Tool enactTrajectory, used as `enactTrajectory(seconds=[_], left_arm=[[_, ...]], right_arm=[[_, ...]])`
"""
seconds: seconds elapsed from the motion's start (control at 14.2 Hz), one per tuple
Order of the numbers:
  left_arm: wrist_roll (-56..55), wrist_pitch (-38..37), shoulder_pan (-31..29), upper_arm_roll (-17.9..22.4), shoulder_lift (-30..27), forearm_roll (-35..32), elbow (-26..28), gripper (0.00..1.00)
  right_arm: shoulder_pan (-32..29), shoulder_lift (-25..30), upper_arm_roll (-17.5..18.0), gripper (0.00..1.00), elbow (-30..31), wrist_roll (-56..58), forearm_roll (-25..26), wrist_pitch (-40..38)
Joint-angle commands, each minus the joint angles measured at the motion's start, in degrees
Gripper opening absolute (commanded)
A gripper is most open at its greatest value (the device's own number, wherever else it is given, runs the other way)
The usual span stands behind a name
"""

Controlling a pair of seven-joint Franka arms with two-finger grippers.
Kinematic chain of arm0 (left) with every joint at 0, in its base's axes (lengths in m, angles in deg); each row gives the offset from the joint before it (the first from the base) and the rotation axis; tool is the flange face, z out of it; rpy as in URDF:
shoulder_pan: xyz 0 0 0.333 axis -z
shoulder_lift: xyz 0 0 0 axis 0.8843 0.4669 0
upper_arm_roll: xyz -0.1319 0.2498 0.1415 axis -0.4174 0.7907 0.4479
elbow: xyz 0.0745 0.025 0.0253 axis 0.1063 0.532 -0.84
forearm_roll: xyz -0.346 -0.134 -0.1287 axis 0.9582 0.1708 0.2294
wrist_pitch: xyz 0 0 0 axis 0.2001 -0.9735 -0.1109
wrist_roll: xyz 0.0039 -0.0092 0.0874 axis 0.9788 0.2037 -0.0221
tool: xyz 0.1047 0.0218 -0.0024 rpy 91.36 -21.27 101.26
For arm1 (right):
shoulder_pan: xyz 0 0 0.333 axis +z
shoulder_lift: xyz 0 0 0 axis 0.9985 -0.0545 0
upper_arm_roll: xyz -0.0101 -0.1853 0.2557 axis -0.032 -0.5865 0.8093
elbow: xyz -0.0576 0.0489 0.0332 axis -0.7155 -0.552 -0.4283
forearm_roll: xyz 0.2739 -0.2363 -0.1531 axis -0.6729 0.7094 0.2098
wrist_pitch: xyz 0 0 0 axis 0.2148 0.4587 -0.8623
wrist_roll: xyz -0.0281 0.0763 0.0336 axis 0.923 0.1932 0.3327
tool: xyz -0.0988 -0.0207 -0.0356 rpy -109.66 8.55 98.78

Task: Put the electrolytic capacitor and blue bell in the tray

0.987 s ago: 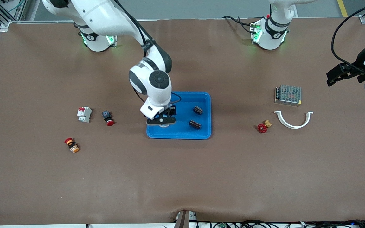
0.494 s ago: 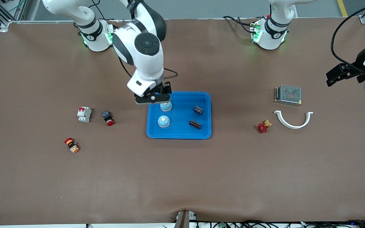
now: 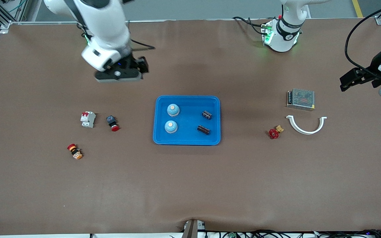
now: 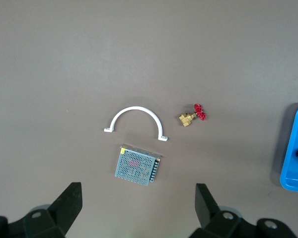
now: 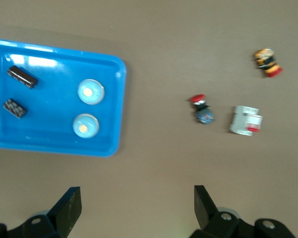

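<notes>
Since both blue bells [image 3: 173,110] and both electrolytic capacitors [image 3: 203,129] already lie inside the tray [image 3: 186,141], nothing of the task seems left outside it for either arm to fetch. Inside it the bells sit toward the right arm's end and the capacitors toward the left arm's end. High over bare desk [image 3: 190,185] near its own base, the right gripper [image 3: 119,75] has its jaws wide and empty. Waiting over the left arm's end of the desk, the left gripper [image 3: 357,79] is spread wide too, holding nothing.
</notes>
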Motion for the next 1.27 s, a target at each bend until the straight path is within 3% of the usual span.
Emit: enactTrajectory(seconds=[0.0, 0.28, 0.42, 0.63, 1.2], left_arm=[[1.6, 0.9, -0.3, 0.1, 0.1, 1.4, 0.2, 1.0], [1.6, 0.9, -0.3, 0.0, 0.1, 1.4, 0.2, 1.0], [1.6, 0.9, -0.3, 0.0, 0.1, 1.5, 0.2, 1.0], [1.6, 0.9, -0.3, 0.0, 0.1, 1.5, 0.2, 1.0], [1.7, 0.9, -0.4, -0.1, 0.1, 1.5, -0.2, 1.0]], right_arm=[[-6.0, 6.1, 0.3, 1.0, 2.0, 6.6, -1.0, -4.6], [-14.6, 10.8, 0.3, 1.0, 2.2, 10.7, -1.0, -10.0], [-18.1, 11.3, -1.4, 1.0, 2.2, 16.1, -1.6, -10.3], [-19.5, 11.3, -7.3, 1.0, 1.6, 20.1, -5.0, -9.6], [-24.6, 10.6, -8.5, 1.0, 0.9, 24.0, -2.2, -5.1]])
